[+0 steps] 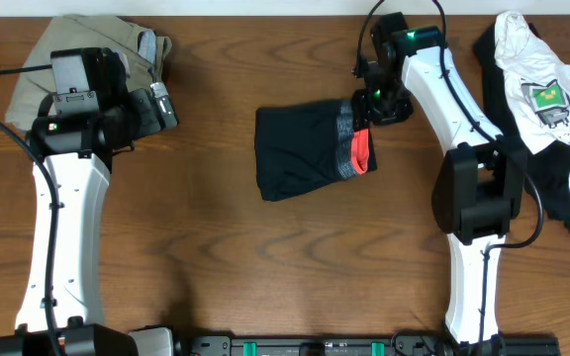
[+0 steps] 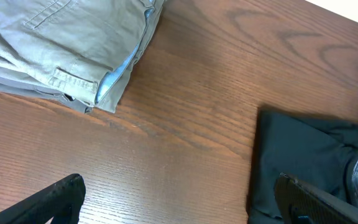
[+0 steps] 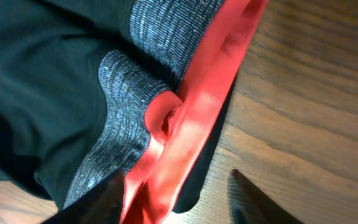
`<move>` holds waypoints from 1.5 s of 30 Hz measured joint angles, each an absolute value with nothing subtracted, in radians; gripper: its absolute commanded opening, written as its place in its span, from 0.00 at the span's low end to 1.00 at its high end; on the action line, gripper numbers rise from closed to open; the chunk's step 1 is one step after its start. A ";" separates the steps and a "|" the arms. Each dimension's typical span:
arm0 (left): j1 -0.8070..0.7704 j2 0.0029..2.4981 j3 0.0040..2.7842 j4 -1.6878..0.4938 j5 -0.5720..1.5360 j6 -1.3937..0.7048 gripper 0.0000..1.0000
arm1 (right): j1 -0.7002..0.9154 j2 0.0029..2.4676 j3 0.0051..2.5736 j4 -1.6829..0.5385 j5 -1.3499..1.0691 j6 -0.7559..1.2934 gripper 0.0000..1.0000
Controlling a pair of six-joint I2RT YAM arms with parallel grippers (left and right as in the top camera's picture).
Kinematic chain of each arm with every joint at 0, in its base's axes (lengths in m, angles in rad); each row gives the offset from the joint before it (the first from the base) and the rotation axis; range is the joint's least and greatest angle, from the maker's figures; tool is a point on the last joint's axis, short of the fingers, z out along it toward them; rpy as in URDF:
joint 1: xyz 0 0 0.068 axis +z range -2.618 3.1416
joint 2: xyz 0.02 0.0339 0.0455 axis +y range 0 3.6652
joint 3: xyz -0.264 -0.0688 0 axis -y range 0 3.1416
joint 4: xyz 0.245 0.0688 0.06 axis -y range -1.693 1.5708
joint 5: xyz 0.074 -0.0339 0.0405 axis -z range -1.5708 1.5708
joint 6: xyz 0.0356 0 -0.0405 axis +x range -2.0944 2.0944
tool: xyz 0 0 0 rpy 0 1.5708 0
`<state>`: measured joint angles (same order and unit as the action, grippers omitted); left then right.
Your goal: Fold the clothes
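Note:
The clothes, black pants (image 1: 300, 150), lie folded into a compact rectangle at the table's middle, with the grey-and-red waistband (image 1: 359, 148) on the right end. My right gripper (image 1: 372, 107) hovers at that end. In the right wrist view it (image 3: 179, 199) is open: one finger (image 3: 101, 199) lies over the grey band and the other (image 3: 257, 202) over bare wood, with the red band (image 3: 197, 124) loose between them. My left gripper (image 1: 161, 104) stands wide open and holds nothing, left of the pants (image 2: 303, 155) over bare table (image 2: 179, 202).
Folded khaki trousers (image 1: 77, 49) with light-blue lining (image 2: 114, 78) lie at the back left under the left arm. A white printed T-shirt (image 1: 542, 89) and a black garment (image 1: 562, 193) are heaped at the right edge, behind the right arm.

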<state>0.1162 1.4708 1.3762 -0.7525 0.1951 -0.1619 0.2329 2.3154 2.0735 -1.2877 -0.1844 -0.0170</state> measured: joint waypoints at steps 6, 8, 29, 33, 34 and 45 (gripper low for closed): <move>0.116 1.501 1.376 -0.752 0.195 -0.162 0.98 | 0.237 2.315 2.074 -1.251 -0.210 -0.035 0.61; 0.116 1.516 1.376 -0.752 0.195 -0.162 0.98 | 0.244 2.315 2.067 -1.225 -0.213 -0.035 0.62; 0.068 1.534 1.376 -0.752 0.194 -0.156 0.98 | 0.216 2.301 1.868 -1.029 -0.155 0.000 0.71; -0.006 1.534 1.376 -0.745 0.196 -0.153 0.98 | 0.189 2.284 1.941 -1.082 -0.184 0.017 0.93; -0.027 1.534 1.376 -0.741 0.195 -0.153 0.98 | 0.184 2.272 1.969 -1.098 -0.189 0.021 0.97; -0.300 1.555 1.377 -0.579 0.196 -0.196 0.98 | 0.048 2.024 2.198 -1.173 -0.213 0.054 0.99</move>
